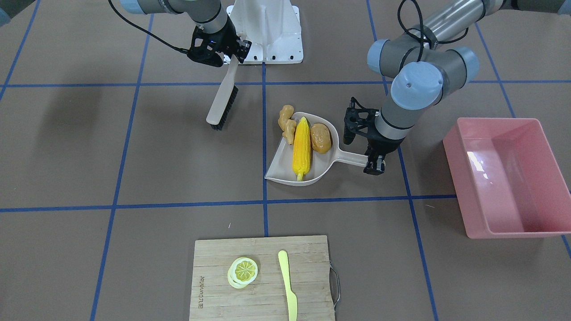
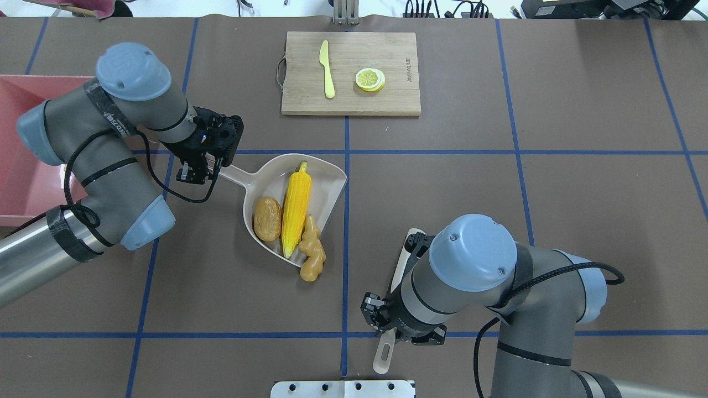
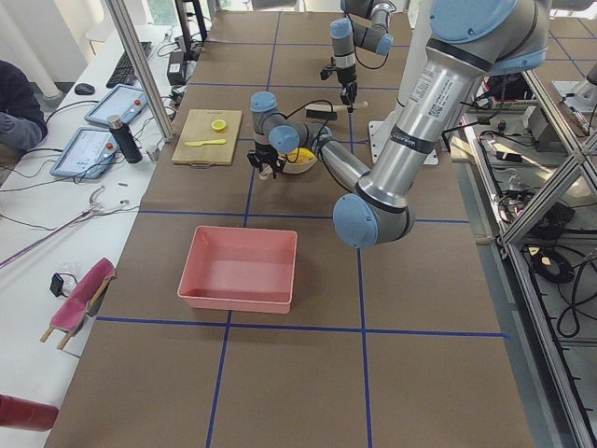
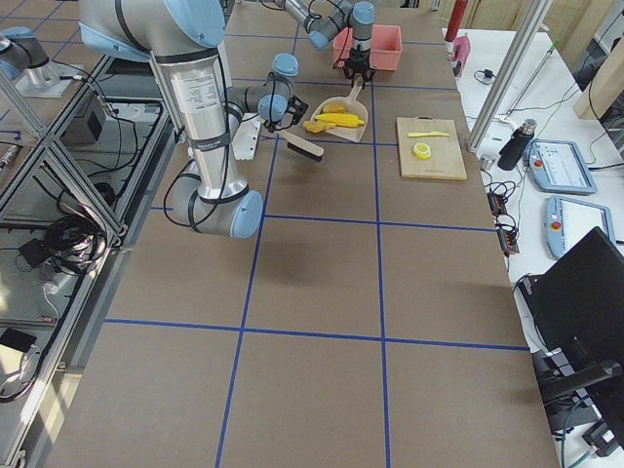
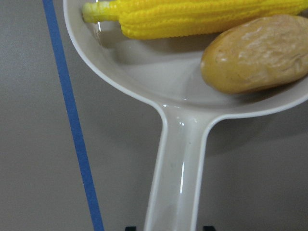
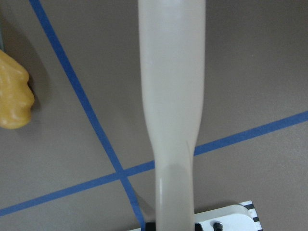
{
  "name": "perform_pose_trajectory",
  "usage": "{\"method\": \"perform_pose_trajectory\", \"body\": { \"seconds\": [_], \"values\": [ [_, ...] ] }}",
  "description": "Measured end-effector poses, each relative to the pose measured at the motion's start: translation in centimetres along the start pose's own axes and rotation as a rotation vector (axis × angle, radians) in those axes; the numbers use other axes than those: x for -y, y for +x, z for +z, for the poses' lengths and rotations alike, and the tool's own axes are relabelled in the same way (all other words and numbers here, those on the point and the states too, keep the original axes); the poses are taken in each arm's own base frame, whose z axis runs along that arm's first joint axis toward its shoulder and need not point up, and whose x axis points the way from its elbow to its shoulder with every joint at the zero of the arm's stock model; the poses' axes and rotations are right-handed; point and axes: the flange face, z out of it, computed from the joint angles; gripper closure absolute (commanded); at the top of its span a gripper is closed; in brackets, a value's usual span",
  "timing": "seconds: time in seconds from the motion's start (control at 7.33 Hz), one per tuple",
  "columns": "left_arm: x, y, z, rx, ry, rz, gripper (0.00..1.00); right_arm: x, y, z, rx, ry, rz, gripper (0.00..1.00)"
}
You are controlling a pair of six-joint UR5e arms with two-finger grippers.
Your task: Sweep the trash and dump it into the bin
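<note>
A beige dustpan [image 1: 279, 161] lies on the table with the yellow corn cob [image 1: 302, 147] and the brown potato [image 1: 320, 137] in it. The tan ginger root [image 1: 287, 123] lies across its open lip, partly on the table. My left gripper [image 1: 374, 164] is closing on the dustpan handle [image 5: 175, 183]. My right gripper [image 1: 234, 51] is shut on a beige brush [image 1: 221, 104] and holds it slanted, away from the pan. The pink bin [image 1: 513, 191] stands empty beyond my left arm. In the overhead view the corn [image 2: 295, 207], potato [image 2: 267, 219] and ginger [image 2: 312, 251] lie side by side.
A wooden cutting board [image 1: 214, 258] at the far side of the table holds a lemon slice [image 1: 244, 270] and a pale yellow knife [image 1: 287, 285]. The white robot base plate [image 1: 267, 31] is near the brush. Blue tape lines cross the brown table.
</note>
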Motion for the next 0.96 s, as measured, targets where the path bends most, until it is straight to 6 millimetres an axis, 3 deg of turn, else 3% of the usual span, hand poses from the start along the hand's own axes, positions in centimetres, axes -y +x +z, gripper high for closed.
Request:
{"method": "perform_pose_trajectory", "body": {
  "seconds": [0.55, 0.96],
  "values": [
    [0.3, 0.2, -0.2, 0.0, 0.003, 0.004, 0.87, -2.0, -2.7, -1.7, -0.087, 0.022, -0.02, 1.0],
    [0.1, 0.3, 0.0, -0.003, 0.0, 0.002, 0.93, -1.6, -3.0, -2.0, -0.101, 0.036, -0.061, 1.0]
  ]
}}
